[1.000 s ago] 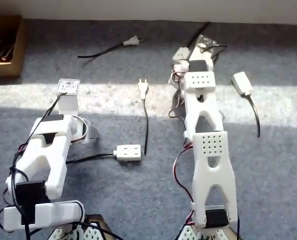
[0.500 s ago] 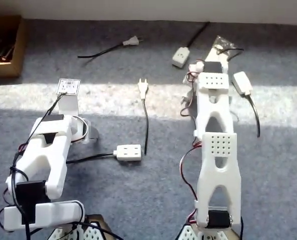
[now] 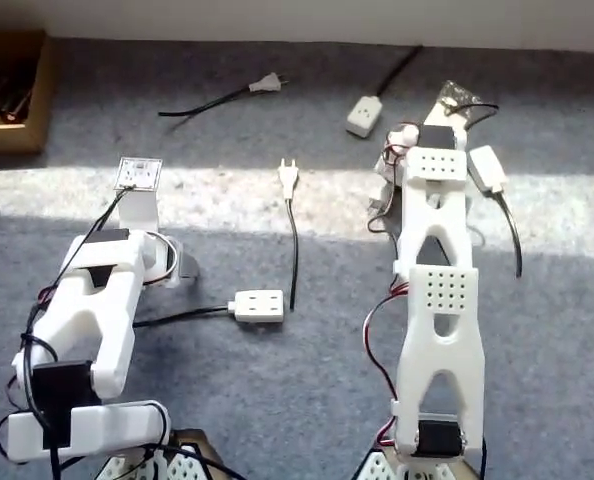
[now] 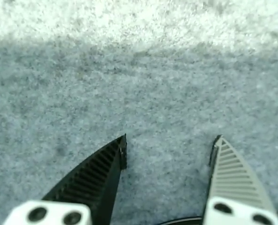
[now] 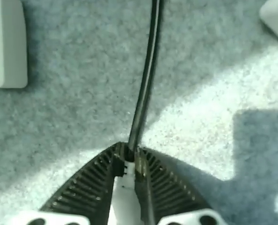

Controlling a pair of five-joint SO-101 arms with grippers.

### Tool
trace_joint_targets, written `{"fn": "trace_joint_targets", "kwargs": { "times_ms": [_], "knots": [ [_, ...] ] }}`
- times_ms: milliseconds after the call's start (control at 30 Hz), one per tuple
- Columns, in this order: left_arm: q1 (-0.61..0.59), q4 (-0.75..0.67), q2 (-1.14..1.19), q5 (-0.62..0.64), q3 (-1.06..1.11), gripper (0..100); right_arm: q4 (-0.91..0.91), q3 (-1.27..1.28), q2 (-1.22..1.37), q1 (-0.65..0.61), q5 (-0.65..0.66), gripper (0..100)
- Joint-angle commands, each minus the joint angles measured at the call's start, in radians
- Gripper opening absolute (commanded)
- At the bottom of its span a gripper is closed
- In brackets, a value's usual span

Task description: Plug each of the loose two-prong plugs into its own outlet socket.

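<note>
Right end effector (image 5: 128,153) clamps plug (image 5: 125,183); square prongs to outlet (image 3: 361,116) at its 9 o'clock. Left end effector (image 4: 169,150) open, empty.

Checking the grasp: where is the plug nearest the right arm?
Right wrist view: the plug is clamped in the right hand, its black cable running out between two sockets.

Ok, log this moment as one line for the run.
right gripper: shut on plug, cord trailing | left gripper: open, over bare carpet | loose plug: lying unplugged
</note>
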Motion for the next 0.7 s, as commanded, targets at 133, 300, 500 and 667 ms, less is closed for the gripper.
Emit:
{"fn": "trace_joint_targets", "kwargs": {
  "times_ms": [133, 300, 500, 667],
  "knots": [
    [0.016, -0.009, -0.025, -0.008, -0.004, 29, 0.297, -0.176, -0.010, -0.016, 0.209, 0.5],
    [0.016, -0.009, -0.025, -0.008, -0.004, 29, 0.298, -0.165, -0.120, 0.002, 0.399, 0.5],
    [0.016, -0.011, -0.024, -0.008, -0.004, 29, 0.298, 0.278, -0.418, -0.002, 0.473, 0.5],
    [0.016, -0.011, -0.024, -0.008, -0.004, 29, 0.294, 0.545, -0.825, -0.024, 0.493, 0.5]
  ]
}}
